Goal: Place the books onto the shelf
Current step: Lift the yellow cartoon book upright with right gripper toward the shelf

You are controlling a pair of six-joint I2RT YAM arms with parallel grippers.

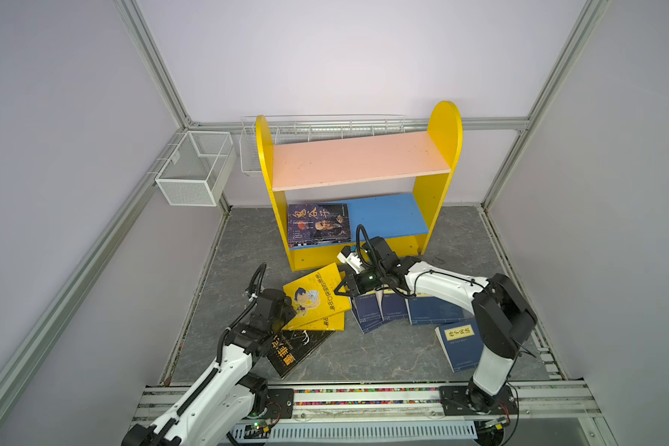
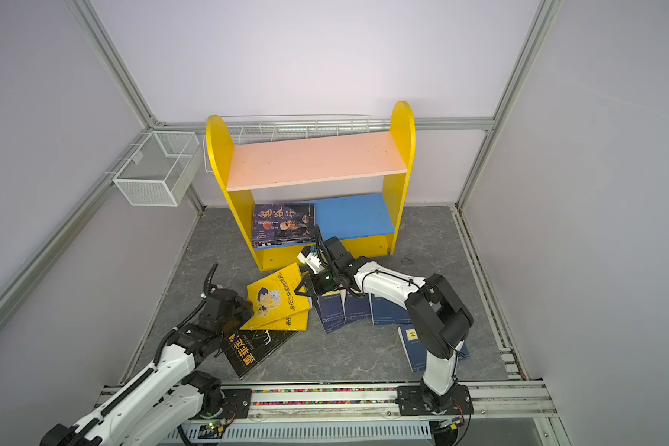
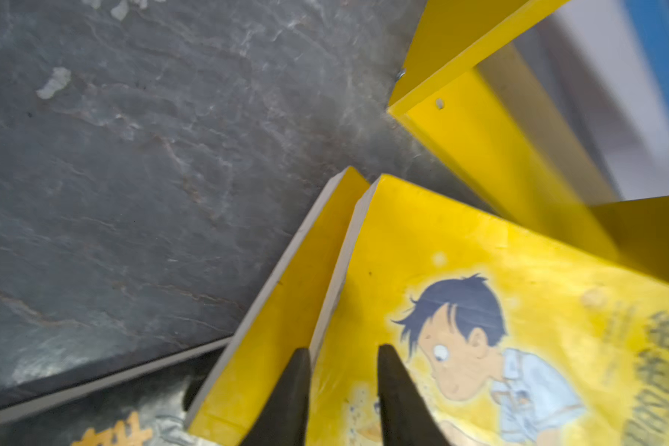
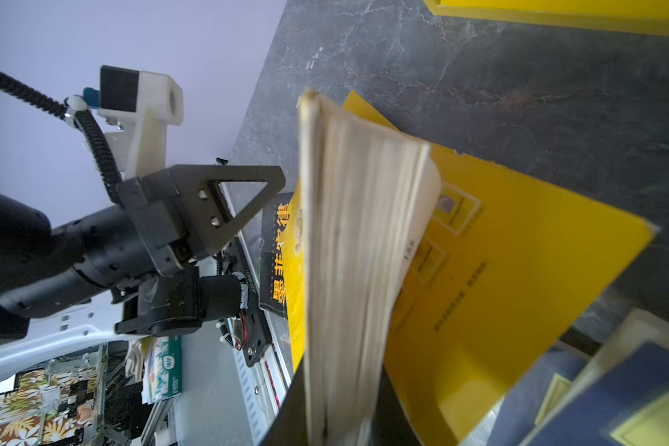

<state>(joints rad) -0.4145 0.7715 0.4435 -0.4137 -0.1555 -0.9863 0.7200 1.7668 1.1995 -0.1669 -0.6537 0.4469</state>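
far left on the grey table lies the black book, flat, partly under two yellow covers. the left gripper hovers at their near corner, its fingers part way apart on either side of the upper book's page edge, pinching nothing that i can see. the top yellow cartoon book lies skewed on the lower yellow cartoon book. behind them stands the shelf: its pink upper board is bare, and a purplish portrait-cover book lies flat at the left end of the blue lower board, with more book edges showing under it. the right gripper has closed on the right edge of the top yellow cartoon book; in the right wrist view that edge is tipped up and the pages fan loose. right of it three navy books overlap on the table, and a lone navy book lies well apart, partly hidden by the right arm

these look like light, floppy paperbacks with smooth covers. a pinch on loose pages will likely let the book sag and splay, so a hold near the spine should carry it stiffer
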